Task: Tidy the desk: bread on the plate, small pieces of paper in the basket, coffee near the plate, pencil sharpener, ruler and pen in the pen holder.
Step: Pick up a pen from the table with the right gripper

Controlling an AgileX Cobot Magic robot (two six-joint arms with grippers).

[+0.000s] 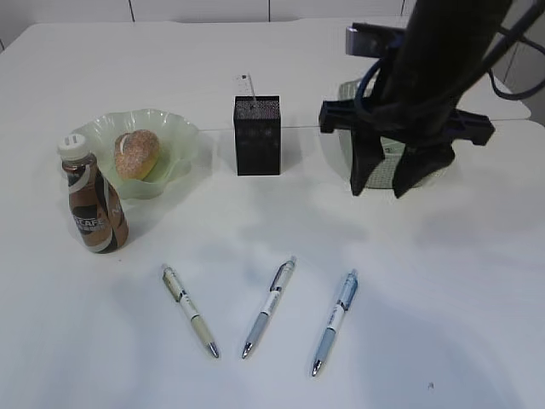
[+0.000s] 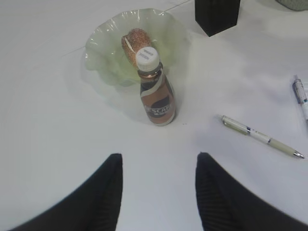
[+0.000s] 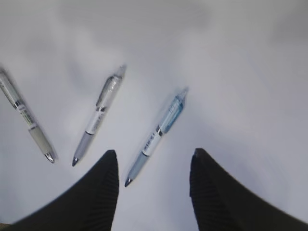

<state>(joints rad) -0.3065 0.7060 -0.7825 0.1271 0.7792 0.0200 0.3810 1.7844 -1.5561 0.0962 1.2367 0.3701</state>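
Observation:
The bread [image 1: 136, 153] lies on the green glass plate [image 1: 183, 136], and the coffee bottle [image 1: 94, 204] stands right in front of it. The black pen holder [image 1: 257, 135] has a ruler [image 1: 245, 85] sticking out of it. Three pens lie on the table: beige [image 1: 190, 308], grey [image 1: 269, 305] and blue [image 1: 335, 321]. My right gripper [image 1: 381, 189] hangs open in front of the basket [image 1: 388, 164]; in its wrist view the right gripper [image 3: 153, 154] is empty above the blue pen [image 3: 159, 132]. My left gripper [image 2: 159, 158] is open and empty, short of the coffee bottle [image 2: 156, 91]. No pencil sharpener or paper pieces show.
The right arm hides most of the mesh basket at the back right. The left wrist view also shows the plate [image 2: 101, 53], the bread [image 2: 132, 38], the pen holder [image 2: 216, 14] and the beige pen [image 2: 262, 137]. Bare white table lies to the right of the pens.

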